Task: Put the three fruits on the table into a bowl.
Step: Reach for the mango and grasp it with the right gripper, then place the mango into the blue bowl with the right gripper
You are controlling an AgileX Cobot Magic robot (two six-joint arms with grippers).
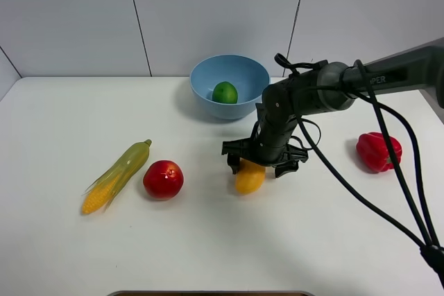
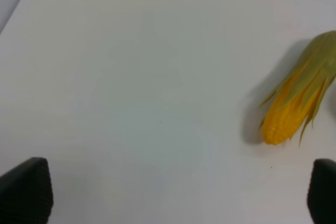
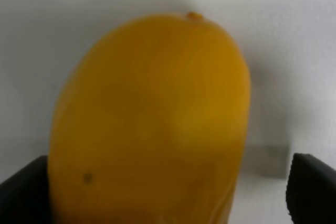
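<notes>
Right hand (image 1: pixel 259 166) is down over the mango (image 1: pixel 248 179), spread wide and not clamped on anything. The wrist view shows the fruit filling the gap: one finger (image 3: pixel 23 190) is right up against its flank, the other is clearly apart with bare counter (image 1: pixel 312 240) showing between. So the hand is off-centre. I'd shift it away from the open side until the gaps match, then close across the narrow axis as it's lined up now, not end to end. The skin looks smooth, so my guess is it squirts out if the pads land above the widest part. Get the tips low, just shy of the counter, before closing. Close slowly, since a one-sided touch will roll it. The mango looks to be resting on the counter, on the camera side of the bowl (image 1: pixel 239 110) and near it, so the carry is short. Lift clear of the rim, go over the middle, and lower before letting go. The lime (image 1: pixel 225 92) is already inside, so release gently to avoid a bounce. The apple (image 1: pixel 163 179) sits on the counter left of the mango, just beside the corn (image 1: pixel 118 175), and is likely next. The pepper (image 1: pixel 377 150) is out on the right and isn't a target. Left hand (image 2: pixel 173 192) is wide open and empty over bare counter near the corn's tip, and is outside the high view.
</notes>
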